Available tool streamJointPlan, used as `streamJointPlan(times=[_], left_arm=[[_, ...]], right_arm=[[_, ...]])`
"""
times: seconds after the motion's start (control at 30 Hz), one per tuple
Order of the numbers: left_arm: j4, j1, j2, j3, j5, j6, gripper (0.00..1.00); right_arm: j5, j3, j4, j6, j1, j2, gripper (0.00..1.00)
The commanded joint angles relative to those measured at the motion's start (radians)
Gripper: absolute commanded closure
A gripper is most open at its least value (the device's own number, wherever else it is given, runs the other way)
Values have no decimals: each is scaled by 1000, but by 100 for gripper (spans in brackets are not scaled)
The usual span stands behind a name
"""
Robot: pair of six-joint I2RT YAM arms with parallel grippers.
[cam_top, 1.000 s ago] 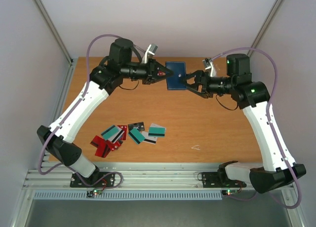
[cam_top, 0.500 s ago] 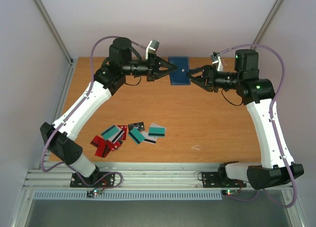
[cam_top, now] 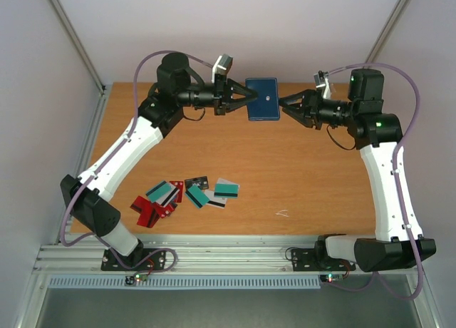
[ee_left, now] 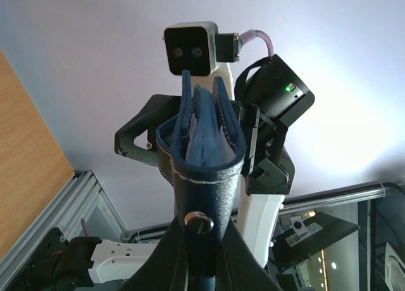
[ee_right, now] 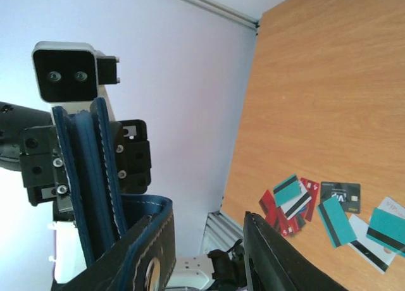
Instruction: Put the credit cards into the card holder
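- Top external: The left gripper (cam_top: pixel 242 100) was clamped on the left edge of the card holder (cam_top: pixel 262 100). It held the navy wallet in the air over the far part of the table (cam_top: pixel 306 178), the broad face with its small centre snap turned upward. The right gripper (cam_top: pixel 286 103) pointed at it from the opposite side, tips just beside the holder's right edge. Whether they touched could not be told from above. The credit cards (cam_top: pixel 187 196), red, teal, white and dark grey, lay scattered on the table, well apart from both pairs of jaws on the left arm's side.
- Left wrist: The card holder (ee_left: pixel 202 145) stood edge-on, rising from between the closed left jaws. Its metal snap (ee_left: pixel 199 222) sat just beyond the fingertips, and lighter blue pockets showed between the navy covers. At its far end the right gripper's black fingers stood apart, one on each side of the holder, under the right wrist camera (ee_left: pixel 190 49).
- Right wrist: The right jaws were apart. A stitched navy flap of the card holder (ee_right: pixel 142 237) lay over one side of the jaws and hid that finger. The other finger (ee_right: pixel 272 259) stood clear of the flap across an open gap. The rest of the holder ran straight ahead from the jaws toward the left wrist camera (ee_right: pixel 63 76). The credit cards (ee_right: pixel 329 215) lay on the table (ee_right: pixel 329 82), well beyond the free finger.
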Motion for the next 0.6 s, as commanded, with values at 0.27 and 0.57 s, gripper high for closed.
streamJointPlan(times=[0.27,0.57], left_arm=[[153,-3,10,-3,44,-53,100],[193,-8,12,-31,52,-77,100]], right_arm=[[-193,-81,302,197,-5,-11,65],[-285,-140,529,345,-3,-30,68]])
